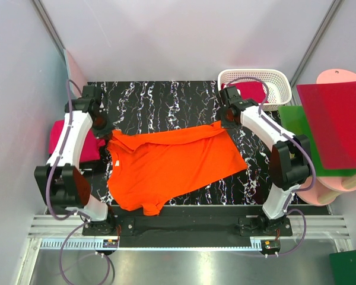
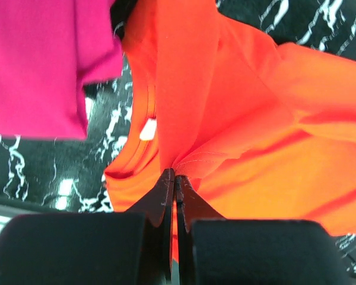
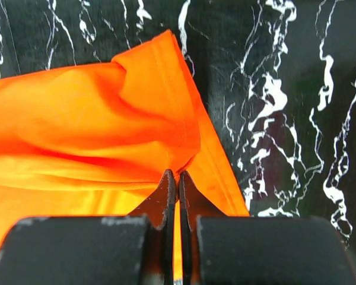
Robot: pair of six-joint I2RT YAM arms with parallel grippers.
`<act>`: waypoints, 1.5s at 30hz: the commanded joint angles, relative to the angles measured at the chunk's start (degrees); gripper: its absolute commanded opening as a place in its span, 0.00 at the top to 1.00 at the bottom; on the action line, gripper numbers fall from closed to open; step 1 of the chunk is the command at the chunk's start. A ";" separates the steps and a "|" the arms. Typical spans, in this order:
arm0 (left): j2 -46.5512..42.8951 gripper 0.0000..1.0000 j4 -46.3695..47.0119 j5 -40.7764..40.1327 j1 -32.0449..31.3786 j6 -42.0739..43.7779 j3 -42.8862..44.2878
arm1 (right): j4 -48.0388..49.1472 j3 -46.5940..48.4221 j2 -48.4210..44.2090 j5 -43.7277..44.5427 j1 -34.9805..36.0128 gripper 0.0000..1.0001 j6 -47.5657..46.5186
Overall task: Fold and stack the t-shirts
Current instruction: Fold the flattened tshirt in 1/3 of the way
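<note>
Orange t-shirt (image 1: 172,163): lies spread and wrinkled across the middle of the table (image 1: 166,98). The collar is toward the left and the hem toward the right, and one sleeve hangs toward the near edge.
Far edge of the orange t-shirt: runs in a bunched ridge from one claw to the other.
Collar: in the left wrist view the neck opening of the orange t-shirt (image 2: 243,119) shows a small white label (image 2: 147,129) inside.
Left claw (image 1: 108,135): pinched tight on the shoulder cloth beside the collar. In the left wrist view its tips (image 2: 174,175) meet with only a fold of orange cloth between them.
Right claw (image 1: 223,122): clamped on the far right corner by the hem. In the right wrist view its tips (image 3: 174,175) are pressed together on the orange t-shirt (image 3: 95,119), and bare table (image 3: 285,89) lies to the right.
Lift: I cannot tell whether the gripped edge is off the table.
Pink t-shirt (image 1: 62,139): at the left edge of the table, under and beside the left arm. In the left wrist view it (image 2: 35,59) lies just beside the orange collar, with a strip of table (image 2: 24,166) showing between them.
Basket (image 1: 249,73): white, at the far right corner of the table, behind the right arm.
Crimson cloth (image 1: 253,93): inside the basket. Its shape is too hidden to make out.
Green sheet (image 1: 292,122): flat, to the right of the table.
Red sheet (image 1: 338,124): overlaps the green sheet on its right side.
Pink boards (image 1: 338,77): rounded and pale, showing from under the red sheet at the far and near ends.
</note>
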 commanded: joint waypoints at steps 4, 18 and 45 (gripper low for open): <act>-7.71 1.00 -3.18 1.43 -2.39 -1.48 -8.26 | -3.97 -1.89 -2.11 -2.03 0.19 1.00 0.18; -9.03 0.01 -8.20 -0.42 -3.63 -2.71 -15.04 | -14.17 2.67 7.57 -6.26 0.28 0.18 -0.79; 14.34 1.00 -2.83 -1.64 -9.87 -2.80 2.81 | -14.07 27.36 24.52 -10.56 0.28 1.00 0.09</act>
